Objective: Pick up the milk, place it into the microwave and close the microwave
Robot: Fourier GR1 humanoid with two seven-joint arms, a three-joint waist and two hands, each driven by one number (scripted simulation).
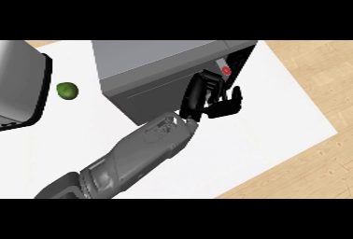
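Note:
The grey microwave (165, 70) stands at the back centre of the white counter (276, 116). Its grey door faces me and looks shut against the body. A control strip with a red button (225, 70) runs along its right end. My left hand (210, 100) comes in from the lower left. Its bent fingers (196, 91) lie against the door's right end, beside the control strip, and its thumb (236, 97) points up. The hand is open and holds nothing. No milk shows anywhere in this view. My right hand is out of view.
A small green round fruit (67, 90) lies on the counter left of the microwave. A grey, black-edged appliance (21, 84) fills the far left. The counter's edge runs diagonally at the right, with wooden floor (317, 70) beyond.

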